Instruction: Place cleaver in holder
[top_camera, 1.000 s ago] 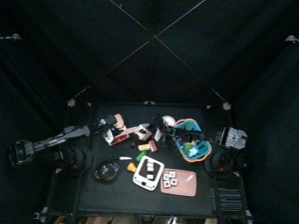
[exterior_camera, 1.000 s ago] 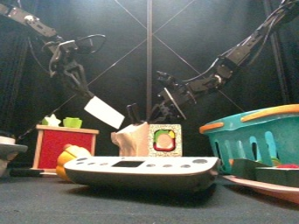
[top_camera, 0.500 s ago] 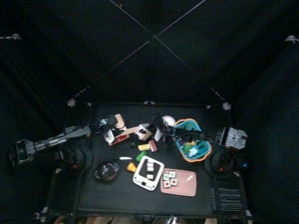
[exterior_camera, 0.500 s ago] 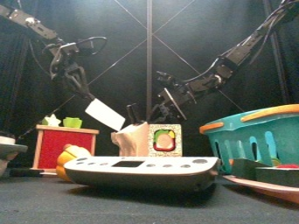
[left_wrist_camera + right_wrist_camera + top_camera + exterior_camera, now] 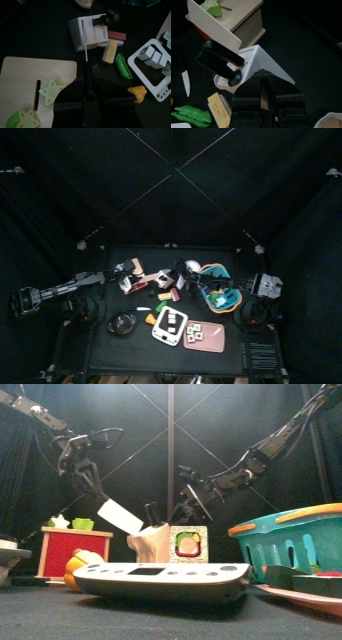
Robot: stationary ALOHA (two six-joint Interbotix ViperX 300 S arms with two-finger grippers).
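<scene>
Now left gripper point(image 5: 87, 88) clamps cleaver point(image 5: 118, 513) handle; blade slants down toward holder point(image 5: 150, 544), just above, on its left. Right gripper point(image 5: 264, 82) pinches holder edge, jaws narrow.

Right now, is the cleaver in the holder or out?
Out: the cleaver hangs tilted above the holder, held by the left gripper.
</scene>
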